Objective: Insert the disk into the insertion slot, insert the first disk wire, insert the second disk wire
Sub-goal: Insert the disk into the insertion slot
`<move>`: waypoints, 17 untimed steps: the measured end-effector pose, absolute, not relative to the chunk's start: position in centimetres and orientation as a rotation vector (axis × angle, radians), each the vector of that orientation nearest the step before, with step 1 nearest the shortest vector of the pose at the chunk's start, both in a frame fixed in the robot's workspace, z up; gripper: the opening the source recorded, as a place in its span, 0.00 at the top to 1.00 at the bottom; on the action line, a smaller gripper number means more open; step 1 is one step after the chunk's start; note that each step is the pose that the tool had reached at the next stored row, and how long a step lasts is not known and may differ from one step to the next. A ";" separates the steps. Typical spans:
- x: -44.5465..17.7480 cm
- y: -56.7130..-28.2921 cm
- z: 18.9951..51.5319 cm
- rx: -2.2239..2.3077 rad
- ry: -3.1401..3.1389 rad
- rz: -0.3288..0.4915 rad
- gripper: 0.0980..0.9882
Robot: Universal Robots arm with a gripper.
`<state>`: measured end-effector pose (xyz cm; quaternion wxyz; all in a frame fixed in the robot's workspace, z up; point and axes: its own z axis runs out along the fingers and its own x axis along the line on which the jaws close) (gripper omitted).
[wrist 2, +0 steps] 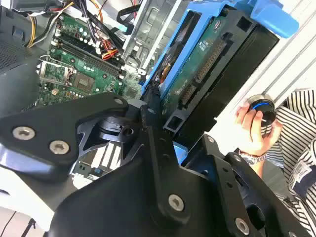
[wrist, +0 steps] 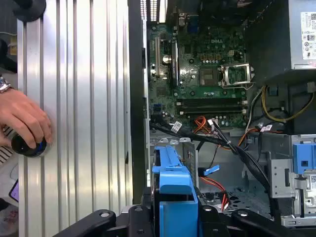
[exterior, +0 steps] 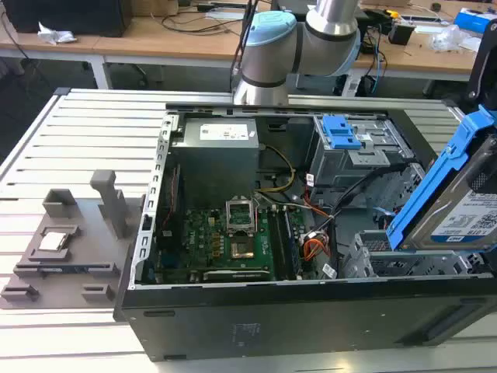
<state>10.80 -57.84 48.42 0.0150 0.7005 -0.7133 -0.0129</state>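
The first step, seating the disk, is the one going on, and in my judgement it is not yet done. The disk [exterior: 458,203], in its bright blue carrier frame, is hanging tilted over the open computer case [exterior: 233,330] at the exterior view's right. Its label is facing sideways and its lower end is dipping toward the insertion slot [exterior: 374,261], the low perforated grey cage just beneath it. It is not inside that opening. The taller cage with the blue latch [exterior: 349,148] is standing further back, apart from it.

The gripper [wrist 2: 168,126] is clenching the disk. In the second wrist view its black fingers [wrist 2: 148,123] are pressing on either side of the blue frame, and the drive's connector edge is facing the camera.

As I judge it, the step is calling for the disk to be levelled and squared to the wide flat opening, since it is sitting at a steep slant now.

The arm [exterior: 311,35] is reaching in from behind the case, with its wrist turned down over the drive bays. A person's hand [wrist: 24,118] is resting on a round black knob [wrist: 29,145] on the ribbed table [wrist: 84,98] beside the case.
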 end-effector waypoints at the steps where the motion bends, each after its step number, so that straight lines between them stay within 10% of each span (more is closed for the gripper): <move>1: 10.8 -57.8 48.2 2.180 -2.220 -0.040 0.70; 17: 10.8 -54.1 47.2 2.181 -2.219 -0.040 0.70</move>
